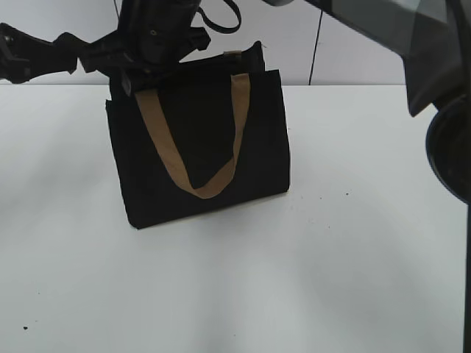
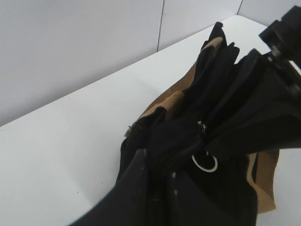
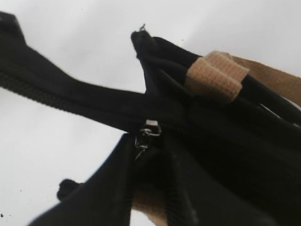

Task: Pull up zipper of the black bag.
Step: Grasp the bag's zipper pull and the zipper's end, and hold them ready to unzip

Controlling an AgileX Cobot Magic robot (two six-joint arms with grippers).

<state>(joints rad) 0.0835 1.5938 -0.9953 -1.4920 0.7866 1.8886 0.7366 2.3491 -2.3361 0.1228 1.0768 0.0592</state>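
White tabletop (image 1: 309,279) and a pale wall behind are filling the exterior view. On it the black bag (image 1: 199,147) is standing upright, left of centre, its tan strap (image 1: 195,147) hanging in a loop down the near face. An arm is reaching in from the left and meeting the bag's top left corner; the left gripper (image 1: 143,77) is sitting there, its jaws together. Dark robot parts are crowding the right edge and reaching over the bag's top left part. Wide bare table is lying near and to the right, so there is room to move.

From the left wrist, the camera is looking along the bag's top. Dark gripper fingers (image 2: 136,183) are lying against the fabric in the foreground, seemingly bracing that end, though no clear clamp is showing. A small metal slider (image 2: 202,127) is sitting on the track, a silver ring (image 2: 204,162) hanging just below it.

From the right wrist, the zipper (image 3: 146,134) is sitting mid-frame on the black track, its pull tab dangling. A tan strap end (image 3: 216,75) is sitting just beyond it, to the right. The right gripper's jaws are partly open here, but whether they are moving is unknown.

Judging by this, the approach step is in hand: the tab is not yet grasped. The next move is calling for a fine pinch on that tiny tab, avoiding the strap end, then a pull along the track while the bag is being held steady.
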